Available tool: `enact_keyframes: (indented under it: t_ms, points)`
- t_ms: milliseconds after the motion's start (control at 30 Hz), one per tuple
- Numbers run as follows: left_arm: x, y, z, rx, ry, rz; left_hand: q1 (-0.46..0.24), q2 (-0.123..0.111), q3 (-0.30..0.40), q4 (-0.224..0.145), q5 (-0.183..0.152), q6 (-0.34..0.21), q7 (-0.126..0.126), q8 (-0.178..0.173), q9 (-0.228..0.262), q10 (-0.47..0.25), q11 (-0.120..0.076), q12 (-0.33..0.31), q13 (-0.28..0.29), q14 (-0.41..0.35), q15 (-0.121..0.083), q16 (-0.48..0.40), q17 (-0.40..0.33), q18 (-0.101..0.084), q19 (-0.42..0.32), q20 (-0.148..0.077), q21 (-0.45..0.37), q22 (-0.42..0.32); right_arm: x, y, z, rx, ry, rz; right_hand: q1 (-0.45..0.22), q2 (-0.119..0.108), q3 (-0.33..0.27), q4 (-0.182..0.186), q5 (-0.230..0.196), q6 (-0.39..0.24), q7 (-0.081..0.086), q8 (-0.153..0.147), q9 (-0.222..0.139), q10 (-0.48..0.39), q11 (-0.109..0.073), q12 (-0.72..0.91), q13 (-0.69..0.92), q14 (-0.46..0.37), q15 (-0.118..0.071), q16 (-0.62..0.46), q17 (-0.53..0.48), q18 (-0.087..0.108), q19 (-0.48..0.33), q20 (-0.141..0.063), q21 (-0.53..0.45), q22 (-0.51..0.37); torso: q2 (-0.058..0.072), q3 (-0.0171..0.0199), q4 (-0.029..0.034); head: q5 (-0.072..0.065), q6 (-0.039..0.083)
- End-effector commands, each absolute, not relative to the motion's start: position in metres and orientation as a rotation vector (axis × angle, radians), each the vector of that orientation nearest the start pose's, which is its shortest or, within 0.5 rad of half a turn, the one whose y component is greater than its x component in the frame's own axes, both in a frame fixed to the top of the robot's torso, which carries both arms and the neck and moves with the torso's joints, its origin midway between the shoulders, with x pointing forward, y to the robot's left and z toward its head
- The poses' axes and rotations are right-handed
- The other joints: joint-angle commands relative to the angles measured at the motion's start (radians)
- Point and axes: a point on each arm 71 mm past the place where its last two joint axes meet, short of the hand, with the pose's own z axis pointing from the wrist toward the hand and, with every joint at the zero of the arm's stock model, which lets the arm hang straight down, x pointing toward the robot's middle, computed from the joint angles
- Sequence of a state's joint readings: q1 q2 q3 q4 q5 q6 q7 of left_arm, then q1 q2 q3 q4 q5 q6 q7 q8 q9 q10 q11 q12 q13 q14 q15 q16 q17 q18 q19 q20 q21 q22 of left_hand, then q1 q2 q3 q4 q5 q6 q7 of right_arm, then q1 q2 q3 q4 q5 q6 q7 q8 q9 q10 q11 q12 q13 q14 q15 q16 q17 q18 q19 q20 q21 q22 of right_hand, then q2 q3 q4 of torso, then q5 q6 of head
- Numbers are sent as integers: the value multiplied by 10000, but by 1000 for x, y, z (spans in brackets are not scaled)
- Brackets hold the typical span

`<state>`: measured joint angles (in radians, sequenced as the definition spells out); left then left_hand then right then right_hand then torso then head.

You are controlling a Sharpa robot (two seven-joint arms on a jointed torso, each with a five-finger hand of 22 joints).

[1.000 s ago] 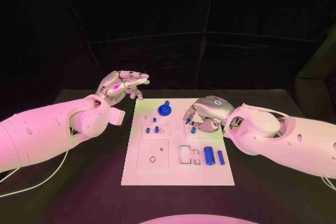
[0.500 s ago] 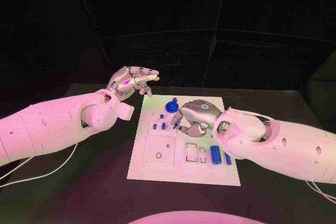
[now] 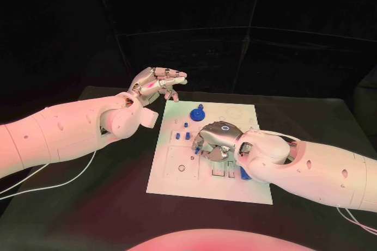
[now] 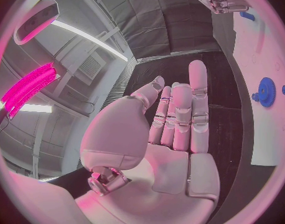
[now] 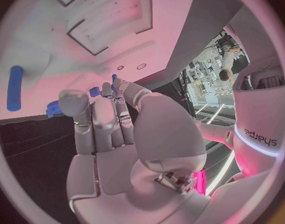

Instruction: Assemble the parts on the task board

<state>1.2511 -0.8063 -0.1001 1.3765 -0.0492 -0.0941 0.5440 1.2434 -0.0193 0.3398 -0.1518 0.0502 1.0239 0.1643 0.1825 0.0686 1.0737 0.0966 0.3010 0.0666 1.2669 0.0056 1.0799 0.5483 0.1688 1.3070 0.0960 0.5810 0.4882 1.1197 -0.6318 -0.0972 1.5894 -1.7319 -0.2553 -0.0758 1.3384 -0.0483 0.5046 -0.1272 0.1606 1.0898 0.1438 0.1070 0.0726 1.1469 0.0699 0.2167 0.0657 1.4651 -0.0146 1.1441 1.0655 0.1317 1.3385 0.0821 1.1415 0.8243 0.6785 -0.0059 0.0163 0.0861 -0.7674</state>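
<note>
Reaching w/ right hand, fingers curled, holding a small blue peg, over task board parts; left hand raised, loosely curled, empty; next: place the peg.

arms: white, rounded shells, small dark screw holes
hands: left hand and right hand silver, jointed
cables: thin, apparently white
marking: "sharpa"

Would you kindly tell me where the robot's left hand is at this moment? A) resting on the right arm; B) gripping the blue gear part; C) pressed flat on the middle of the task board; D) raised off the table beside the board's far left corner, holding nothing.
D: the left hand is up in the air beside the far left corner of the task board, nothing in it.
</note>
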Motion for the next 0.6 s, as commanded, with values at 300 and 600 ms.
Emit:
enact_keyframes:
  t_ms: [300, 600]
  points:
    - [513, 222, -170, -9095, 13767, -17236, 67, -3, -57, 13, 43, -38, 56, -37, -7, -91, 6, -28, -8, -12, 22, -24, -13, 124, -19, 64, -32, -10, 418, -64, -235, -6413, 16815, 8423, 21, -77, 44, 32, 46, -31, 67, -43, -2, -8, 74, -72, -10, 381, 0, 37, 22, -59, 72, 25, 60, 20, 7, 0, 4, 81, -111]
    - [513, 222, -170, -9094, 13793, -17255, 67, -3, -57, 13, 43, -38, 56, -37, -7, -91, 6, -28, -8, -12, 22, -24, -13, 124, -19, 64, -32, -10, 417, -60, -238, -6414, 16630, 8403, 21, -77, 44, 32, 46, -31, 67, -43, -2, -8, 74, -72, -10, 381, 0, 37, 22, -59, 72, 25, 60, 20, 15, 0, 6, 101, -138]
